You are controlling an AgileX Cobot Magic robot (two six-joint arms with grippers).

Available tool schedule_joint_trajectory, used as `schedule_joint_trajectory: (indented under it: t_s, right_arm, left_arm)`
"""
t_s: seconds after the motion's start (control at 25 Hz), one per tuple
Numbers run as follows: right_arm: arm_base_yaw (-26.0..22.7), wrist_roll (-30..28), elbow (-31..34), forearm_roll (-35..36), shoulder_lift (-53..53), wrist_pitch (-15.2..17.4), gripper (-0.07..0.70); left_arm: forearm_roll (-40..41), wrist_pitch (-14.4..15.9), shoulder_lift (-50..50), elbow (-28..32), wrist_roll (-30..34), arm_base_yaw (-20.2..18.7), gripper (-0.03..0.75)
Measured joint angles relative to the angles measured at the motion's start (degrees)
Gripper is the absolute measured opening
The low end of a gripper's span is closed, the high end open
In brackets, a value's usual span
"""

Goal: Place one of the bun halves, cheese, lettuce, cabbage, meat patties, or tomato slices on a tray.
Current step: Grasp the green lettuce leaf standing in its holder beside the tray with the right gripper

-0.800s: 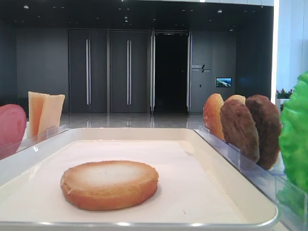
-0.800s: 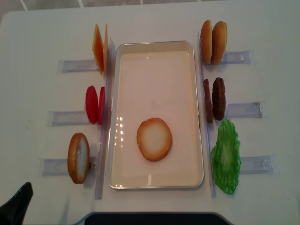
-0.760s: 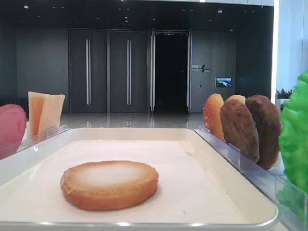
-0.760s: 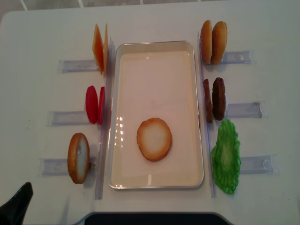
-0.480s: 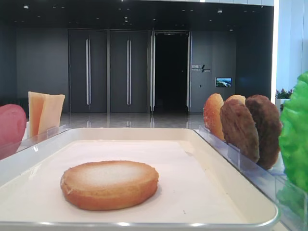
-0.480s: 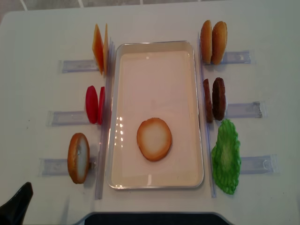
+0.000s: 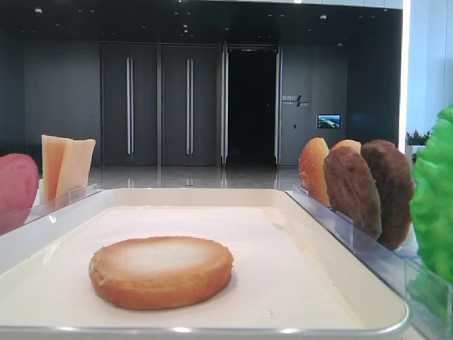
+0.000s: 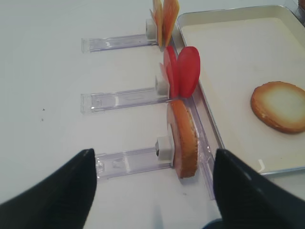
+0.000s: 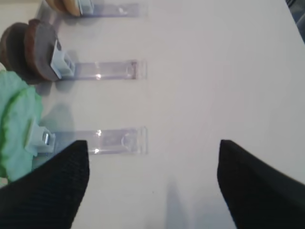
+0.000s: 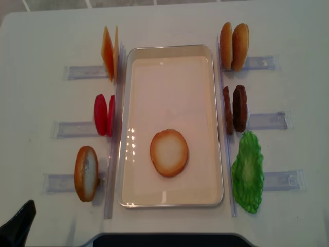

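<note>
One bun half (image 10: 169,152) lies flat, pale face up, on the cream tray (image 10: 169,48), also seen low down (image 7: 161,271). Another bun half (image 8: 182,138) stands in the near left rack, just ahead of my open, empty left gripper (image 8: 153,160). Tomato slices (image 10: 104,114) and cheese (image 10: 110,53) stand in racks further back. On the tray's right stand two buns (image 10: 234,46), meat patties (image 10: 235,108) and lettuce (image 10: 248,172). My right gripper (image 9: 152,152) hangs open and empty over bare table, right of the lettuce (image 9: 16,121). Cabbage is out of view.
Clear plastic racks (image 9: 114,140) stick out sideways from both long sides of the tray. One dark finger (image 10: 20,220) of the left gripper shows at the overhead view's bottom left corner. A dark edge (image 10: 164,240) runs along the table's near side.
</note>
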Motion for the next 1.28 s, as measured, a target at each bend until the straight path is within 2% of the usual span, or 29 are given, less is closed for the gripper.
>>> schedule_joint_trajectory:
  t_s: [0.48, 0.68, 1.12, 1.28]
  right_arm:
    - [0.0, 0.22, -10.19, 0.0, 33.27, 0.87, 0.555]
    - [0.0, 1.41, -15.56, 0.0, 46.65, 2.81, 0.555]
    - [0.06, 1.47, -17.24, 0.0, 49.81, 3.6, 0.557]
    - [2.68, 1.52, -17.24, 0.0, 49.81, 3.6, 0.557]
  left_arm:
    - [0.0, -0.24, 0.0, 0.0, 0.0, 0.0, 0.58]
    - [0.0, -0.35, 0.0, 0.0, 0.0, 0.0, 0.58]
    - [0.0, -0.35, 0.0, 0.0, 0.0, 0.0, 0.58]
    - [0.0, -0.35, 0.0, 0.0, 0.0, 0.0, 0.58]
